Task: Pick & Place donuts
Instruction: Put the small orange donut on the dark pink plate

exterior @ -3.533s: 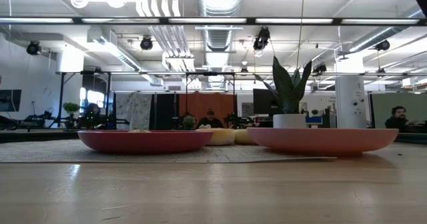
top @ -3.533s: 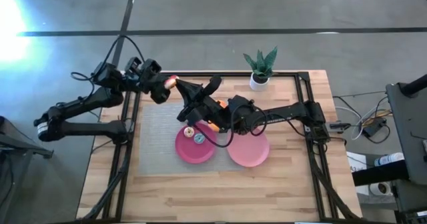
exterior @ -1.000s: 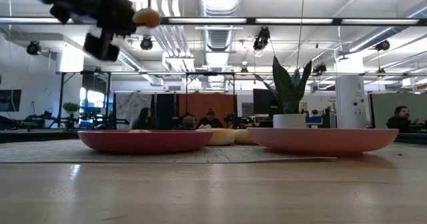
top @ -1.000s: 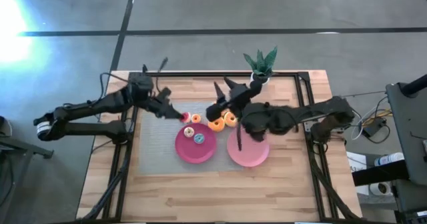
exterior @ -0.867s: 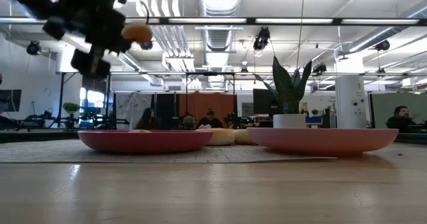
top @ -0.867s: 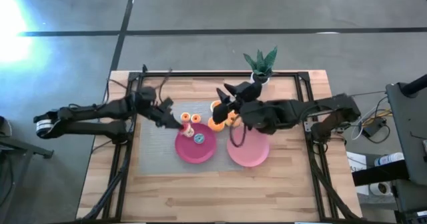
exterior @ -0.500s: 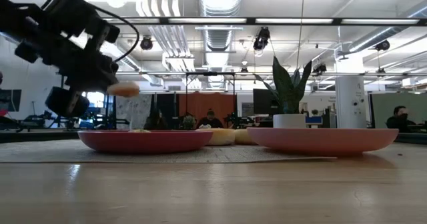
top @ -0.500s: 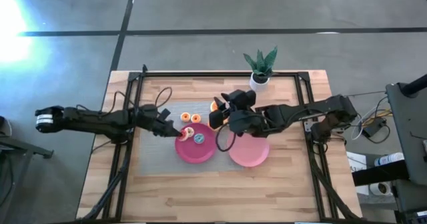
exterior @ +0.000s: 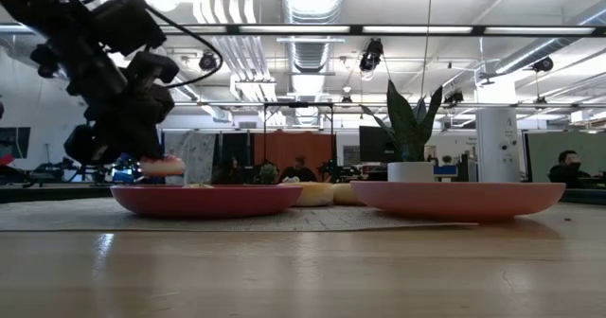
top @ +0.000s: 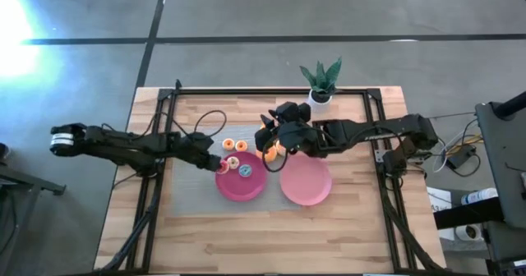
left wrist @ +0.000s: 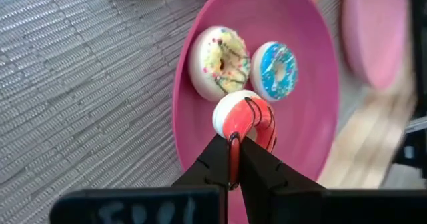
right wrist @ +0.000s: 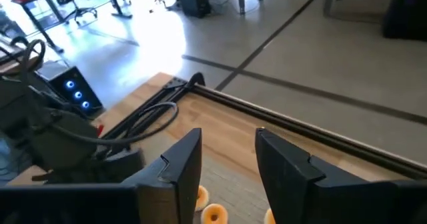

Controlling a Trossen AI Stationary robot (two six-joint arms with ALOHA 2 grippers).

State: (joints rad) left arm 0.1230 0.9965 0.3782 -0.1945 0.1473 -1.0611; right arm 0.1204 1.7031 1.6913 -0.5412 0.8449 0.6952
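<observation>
Two arms share the table in the high view. The left gripper [top: 215, 164] hangs at the near rim of the magenta plate [top: 242, 190], pinched shut on a red donut [top: 220, 167]. Just past its tip, a sprinkled donut [top: 233, 161] and a blue donut [top: 245, 171] already lie in that plate. The right gripper [top: 267, 136] hovers farther back over the loose donuts [top: 269, 153] on the grey mat [top: 187, 186], with the empty pink plate [top: 306, 181] to its side.

At table height, the left gripper [exterior: 142, 162] is low, the red donut [exterior: 161, 166] in it just above the magenta plate's rim [exterior: 206, 200]. Only a dark scrap of the right arm shows at the top edge.

From the left wrist, the two fingers [left wrist: 217, 161] are closed tight on the edge of the red donut [left wrist: 243, 114], which is over the magenta plate's floor [left wrist: 303, 134]; the sprinkled donut [left wrist: 219, 59] and blue donut [left wrist: 275, 62] lie just ahead of it.

From the right wrist, the right gripper [right wrist: 228, 161] has its fingers parted with nothing between them, and small orange donuts [right wrist: 213, 215] lie on the mat just below.

My reading: the left arm is at the placing step. Next it should part its fingers to drop the red donut clear of the two ahead, while the right gripper stays waiting above the mat.
</observation>
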